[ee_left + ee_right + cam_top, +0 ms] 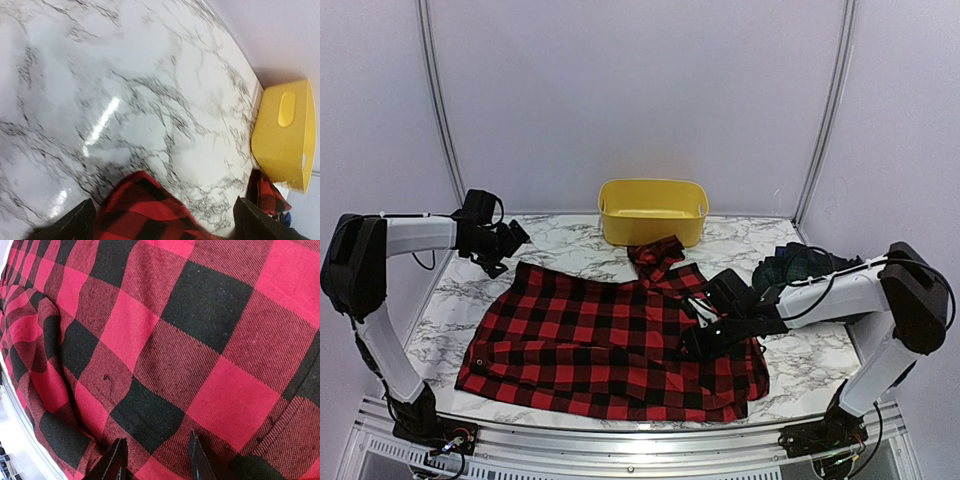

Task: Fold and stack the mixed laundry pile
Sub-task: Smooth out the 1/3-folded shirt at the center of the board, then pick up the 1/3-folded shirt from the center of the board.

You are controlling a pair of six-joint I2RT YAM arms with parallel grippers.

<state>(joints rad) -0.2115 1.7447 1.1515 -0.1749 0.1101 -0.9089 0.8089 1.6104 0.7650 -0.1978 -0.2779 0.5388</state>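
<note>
The red-and-black checked garment (600, 340) lies spread flat on the marble table. Its collar part (655, 255) is bunched in front of the tub. The dark green-navy tartan garment (798, 264) is heaped at the right, behind my right arm. I cannot make out the plain navy one. My left gripper (512, 240) hovers at the checked garment's far left corner. Its jaws are wide open, with that corner (145, 207) lying below the fingers (75, 222). My right gripper (700, 335) is low over the garment's right part, open, with its fingertips (114, 462) against the cloth (200, 340).
A yellow plastic tub (652, 210) stands at the back centre of the table, also in the left wrist view (285, 135). Bare marble (450, 300) shows left of the garment and at the front right (810, 370). The table's near edge (620, 430) runs just below the garment's hem.
</note>
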